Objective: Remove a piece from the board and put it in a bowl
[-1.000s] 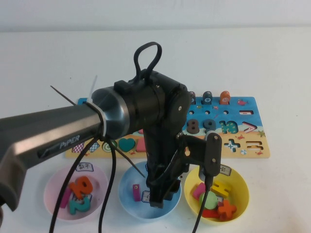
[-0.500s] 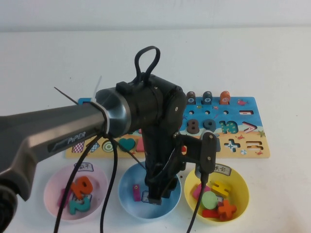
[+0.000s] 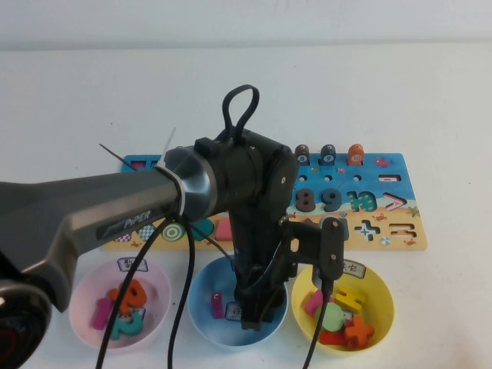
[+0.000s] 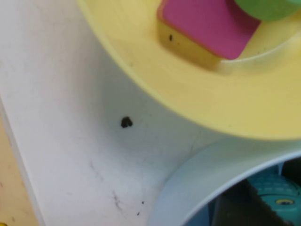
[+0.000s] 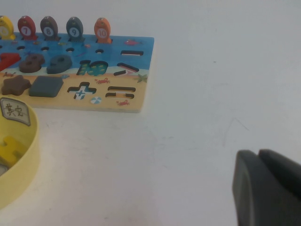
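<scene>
Left wrist view shows the left gripper [image 3: 254,319] over the light blue bowl [image 3: 204,319], seemingly pinching the turquoise piece [image 4: 277,194]. Light, rigid wood; its flat faces suit gripping. The right gripper [image 5: 270,188] rests aside, jaws together.

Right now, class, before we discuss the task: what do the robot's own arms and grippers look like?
The left arm is a dark grey tube marked "PiPER", ending in a silvery collar and a black wrist block. Black cables, one looped on top, and white zip ties run along it. A small black camera module hangs beside the black left gripper, over the light blue bowl. The right gripper, parked beside the board, shows dark grey, rounded fingers.
</scene>
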Robot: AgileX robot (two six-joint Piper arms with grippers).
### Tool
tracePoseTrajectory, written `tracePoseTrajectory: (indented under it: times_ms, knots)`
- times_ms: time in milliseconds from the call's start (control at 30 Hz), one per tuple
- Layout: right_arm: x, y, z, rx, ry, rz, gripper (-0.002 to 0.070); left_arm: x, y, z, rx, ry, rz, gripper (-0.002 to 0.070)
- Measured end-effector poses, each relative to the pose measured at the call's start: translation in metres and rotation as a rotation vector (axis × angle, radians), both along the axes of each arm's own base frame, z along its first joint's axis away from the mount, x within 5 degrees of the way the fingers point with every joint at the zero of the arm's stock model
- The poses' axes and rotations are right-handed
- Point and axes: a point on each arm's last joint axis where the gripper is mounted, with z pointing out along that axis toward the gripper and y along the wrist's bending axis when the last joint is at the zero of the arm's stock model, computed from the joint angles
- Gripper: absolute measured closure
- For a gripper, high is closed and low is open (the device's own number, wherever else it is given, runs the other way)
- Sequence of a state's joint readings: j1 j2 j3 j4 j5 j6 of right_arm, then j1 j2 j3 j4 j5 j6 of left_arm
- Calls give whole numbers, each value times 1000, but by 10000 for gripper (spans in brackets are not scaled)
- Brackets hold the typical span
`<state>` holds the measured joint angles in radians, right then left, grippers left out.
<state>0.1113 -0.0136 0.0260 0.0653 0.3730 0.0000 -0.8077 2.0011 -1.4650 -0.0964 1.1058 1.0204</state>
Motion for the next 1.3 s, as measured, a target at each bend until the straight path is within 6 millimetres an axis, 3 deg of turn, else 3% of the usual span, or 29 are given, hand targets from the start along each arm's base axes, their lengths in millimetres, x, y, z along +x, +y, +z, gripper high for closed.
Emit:
tracePoseTrajectory:
  times_ms: [133,400,767,900,1167,1300]
  knots:
    - [0,0,0,0,0,0,694,0,0,0,0,0,0,475]
    - [0,0,0,0,0,-9,694,2,-2,6,1,4,53,351]
    - [0,0,0,0,0,-9,694,15,-15,61,-92,-71,184,337]
    - [0,0,0,0,0,-9,694,15,-9,87,-118,-140,258,388]
    - [0,0,0,0,0,-9,694,2,15,144,-194,-253,452,628]
    - [0,0,0,0,0,-9,694,-15,34,167,-242,-270,534,667]
